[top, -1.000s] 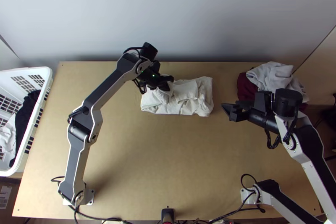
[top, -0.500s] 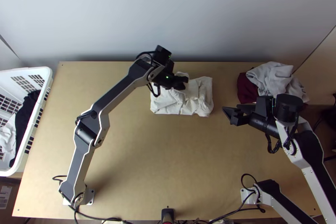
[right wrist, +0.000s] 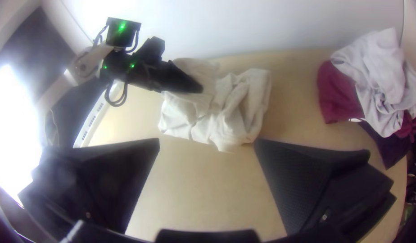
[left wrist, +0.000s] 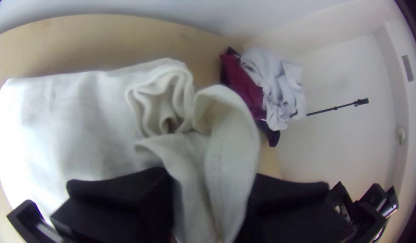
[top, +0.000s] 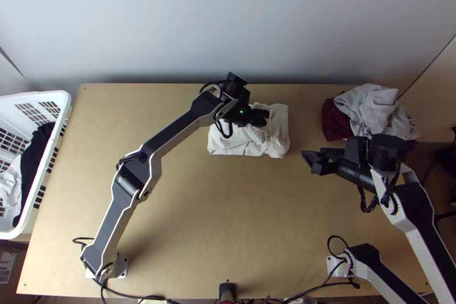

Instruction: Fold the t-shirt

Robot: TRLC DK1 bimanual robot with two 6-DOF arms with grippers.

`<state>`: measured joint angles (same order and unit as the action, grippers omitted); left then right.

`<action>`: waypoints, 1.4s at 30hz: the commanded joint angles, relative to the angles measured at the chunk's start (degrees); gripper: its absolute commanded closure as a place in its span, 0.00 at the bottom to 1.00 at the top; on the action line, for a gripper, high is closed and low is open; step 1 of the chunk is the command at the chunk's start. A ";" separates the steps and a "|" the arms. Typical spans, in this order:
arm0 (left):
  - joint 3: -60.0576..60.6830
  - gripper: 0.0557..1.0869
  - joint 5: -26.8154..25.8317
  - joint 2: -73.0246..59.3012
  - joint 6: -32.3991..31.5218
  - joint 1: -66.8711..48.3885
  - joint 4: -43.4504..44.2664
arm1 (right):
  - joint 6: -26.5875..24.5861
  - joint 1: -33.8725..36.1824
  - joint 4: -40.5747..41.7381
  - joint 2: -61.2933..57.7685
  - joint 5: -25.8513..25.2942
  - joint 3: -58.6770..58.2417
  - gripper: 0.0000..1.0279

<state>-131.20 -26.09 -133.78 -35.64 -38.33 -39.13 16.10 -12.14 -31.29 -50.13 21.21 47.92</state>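
The white t-shirt (top: pixel 233 143) lies as a compact, folded and rumpled bundle near the table's far edge. Over its upper right part is my left gripper (top: pixel 263 117). In the left wrist view a raised fold of the t-shirt (left wrist: pixel 91 121) runs between the two fingers of my left gripper (left wrist: pixel 212 202), which is shut on it. To the right of the bundle, apart from it, my right gripper (top: pixel 314 162) stands open over bare table. The right wrist view has the t-shirt (right wrist: pixel 235 112) beyond the widely parted fingers of my right gripper (right wrist: pixel 207 141).
A pile of grey and dark red cloth (top: pixel 370 109) lies at the table's far right corner. At the left edge stands a white basket (top: pixel 62 101) with dark and white cloth inside. Bare wooden table (top: pixel 228 213) spreads in front of the t-shirt.
My left gripper has moved right and slightly nearer, carrying t-shirt fabric over the bundle, whose left edge has shifted right. The right arm has shifted slightly, its gripper staying beside the bundle.
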 commanded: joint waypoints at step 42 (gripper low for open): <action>-1.43 0.06 -3.44 -17.75 -30.90 -3.25 31.40 | 2.01 -0.95 2.99 5.30 0.06 -9.34 0.05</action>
<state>-131.33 -30.72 -147.39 -65.65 -41.93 -10.83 18.37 -13.37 -27.22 -45.19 21.19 37.91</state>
